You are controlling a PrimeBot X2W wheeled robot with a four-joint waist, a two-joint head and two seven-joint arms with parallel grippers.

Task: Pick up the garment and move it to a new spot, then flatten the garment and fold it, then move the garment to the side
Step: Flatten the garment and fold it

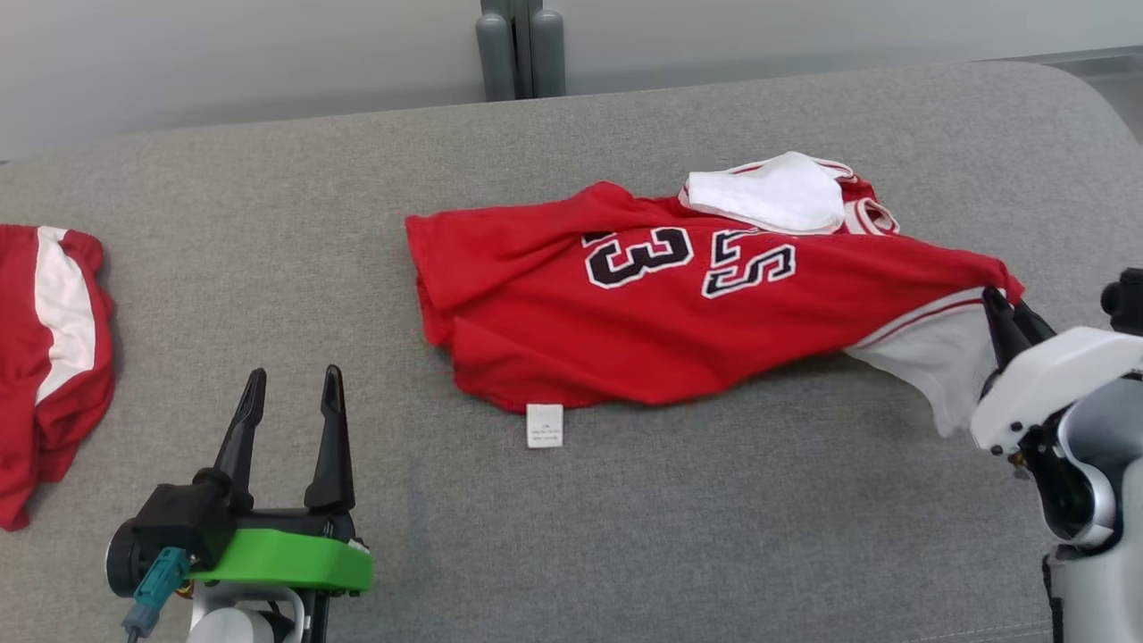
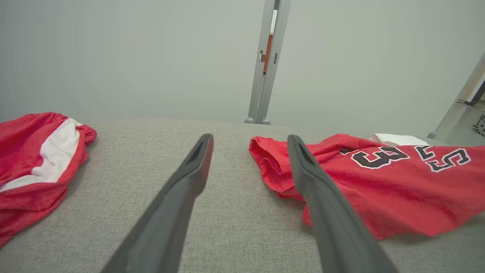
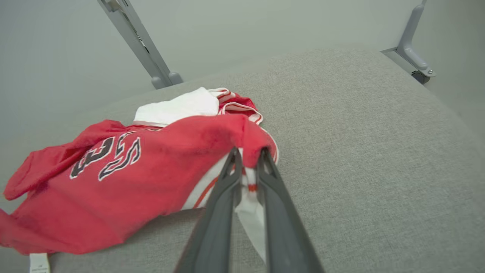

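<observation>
Nearest the head camera, the left gripper is being held wide open; the red jersey, on the cushion, is being pinched at its right edge by the right gripper. Its slack end is being shown from the left wrist. From the right wrist, unlike overhead, a slim clamped fold is being revealed, so slippage is being risked under hard pulling.

- The second red and white garment is cut off by the head view's left edge.
- The print on the white label is too small to read.
- The right gripper has its jaws' tips buried in the red jersey, and its arm runs off the right edge.
- The grey post is cut off at the top.
</observation>
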